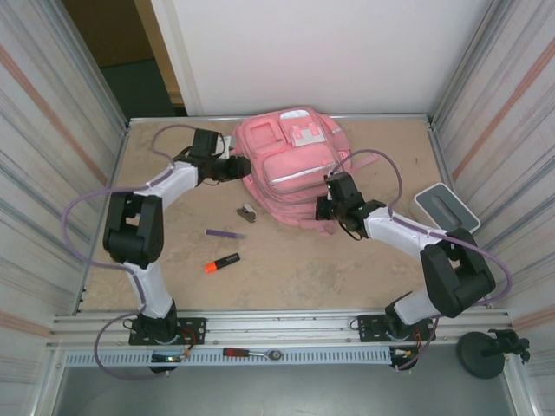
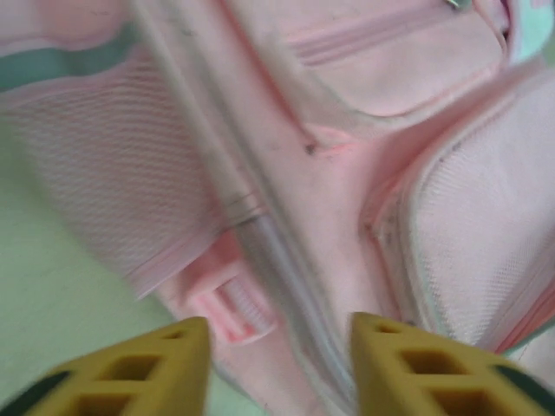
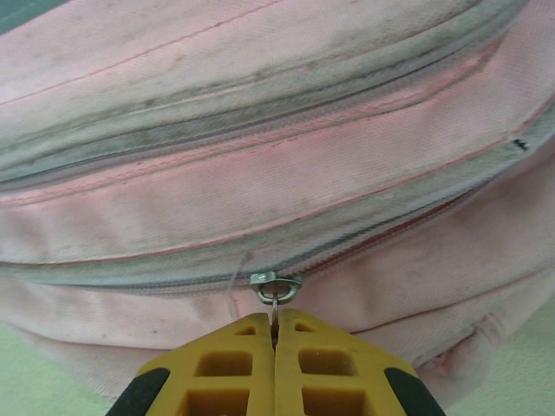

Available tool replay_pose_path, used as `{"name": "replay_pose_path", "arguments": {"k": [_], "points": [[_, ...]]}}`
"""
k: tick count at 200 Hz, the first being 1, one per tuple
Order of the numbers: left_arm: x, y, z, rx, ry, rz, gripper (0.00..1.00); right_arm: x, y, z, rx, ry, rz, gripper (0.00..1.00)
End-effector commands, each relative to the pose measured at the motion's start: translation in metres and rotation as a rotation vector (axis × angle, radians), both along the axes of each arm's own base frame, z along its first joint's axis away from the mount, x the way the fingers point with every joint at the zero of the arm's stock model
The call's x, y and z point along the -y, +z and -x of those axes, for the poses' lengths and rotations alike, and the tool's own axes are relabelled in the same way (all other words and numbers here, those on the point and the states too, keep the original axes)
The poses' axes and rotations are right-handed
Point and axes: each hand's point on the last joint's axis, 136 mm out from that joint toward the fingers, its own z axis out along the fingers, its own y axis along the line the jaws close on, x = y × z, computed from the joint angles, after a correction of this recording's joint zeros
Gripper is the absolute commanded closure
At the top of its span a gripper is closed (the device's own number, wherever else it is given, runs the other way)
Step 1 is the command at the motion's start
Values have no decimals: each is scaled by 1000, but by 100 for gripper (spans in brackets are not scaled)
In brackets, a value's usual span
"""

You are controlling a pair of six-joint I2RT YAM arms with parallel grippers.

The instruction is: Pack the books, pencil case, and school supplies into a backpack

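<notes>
The pink backpack lies at the back middle of the table. At its near right edge my right gripper is shut on the metal zipper pull of a partly open zip. My left gripper stands open at the backpack's left side, its yellow fingers either side of a strap buckle and holding nothing. A purple pen and an orange-and-black marker lie on the table in front. The books and the pencil case are out of view.
A small grey-white piece lies just left of the backpack's near corner. A grey-white rectangular box sits at the right wall. A red-handled tool rests on the front rail. Corrugated walls close in both sides.
</notes>
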Motion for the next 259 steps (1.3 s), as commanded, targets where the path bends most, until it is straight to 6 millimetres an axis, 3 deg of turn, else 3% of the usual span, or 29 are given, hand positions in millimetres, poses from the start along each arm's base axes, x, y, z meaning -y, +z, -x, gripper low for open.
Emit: {"name": "replay_pose_path", "arguments": {"k": [1, 25, 55, 103, 131, 179, 206, 259], "points": [[2, 37, 26, 84, 44, 67, 38, -19, 6, 19, -17, 57, -53, 100], [26, 39, 66, 90, 15, 68, 27, -38, 13, 24, 0, 88, -90, 100], [60, 35, 96, 122, -32, -34, 25, -57, 21, 31, 21, 126, -122, 100], [83, 12, 89, 104, -45, -87, 30, -64, 23, 41, 29, 147, -119, 100], [74, -10, 72, 98, -4, -178, 39, -43, 3, 42, -4, 99, -28, 100], [49, -62, 57, 3, 29, -236, 44, 28, -34, 32, -87, -69, 145, 100], [39, -71, 55, -6, 34, -266, 44, 55, -35, 21, -100, -135, 179, 100], [31, -80, 55, -15, 22, -301, 44, 84, -30, -12, -137, -168, 189, 100]]}}
